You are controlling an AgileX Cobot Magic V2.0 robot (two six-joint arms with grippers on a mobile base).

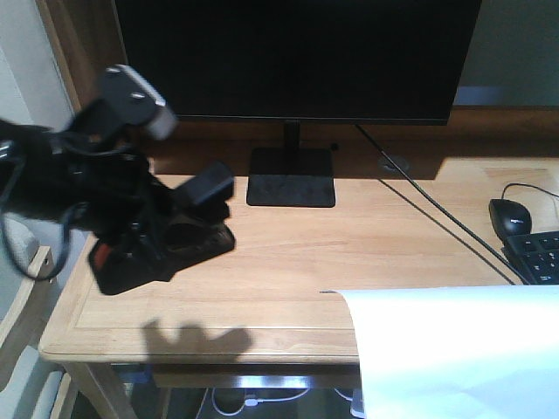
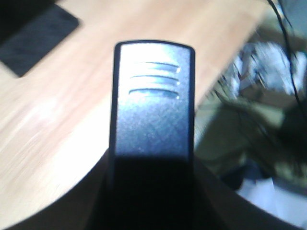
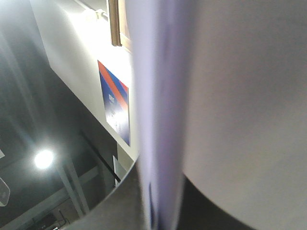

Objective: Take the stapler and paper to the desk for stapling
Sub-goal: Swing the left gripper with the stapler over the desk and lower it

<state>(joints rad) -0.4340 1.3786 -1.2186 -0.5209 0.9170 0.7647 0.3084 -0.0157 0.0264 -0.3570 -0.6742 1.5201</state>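
My left gripper (image 1: 196, 218) is shut on the black stapler (image 1: 131, 266), whose orange patch shows at its rear end. It holds the stapler low over the left part of the light wood desk (image 1: 349, 253). The left wrist view has the stapler's ribbed top (image 2: 153, 96) running up the middle from between the dark jaws of the left gripper (image 2: 152, 191). A white sheet of paper (image 1: 454, 349) hangs over the desk's front right corner. The right wrist view shows that paper (image 3: 158, 120) edge-on with my right gripper (image 3: 160, 211) shut on it. That gripper is hidden in the front view.
A black monitor (image 1: 297, 57) on a square base (image 1: 291, 179) stands at the back centre. A black mouse (image 1: 509, 214) and keyboard (image 1: 537, 255) lie at the right edge, with a cable (image 1: 437, 214) running across the desk. Cables hang below the front edge.
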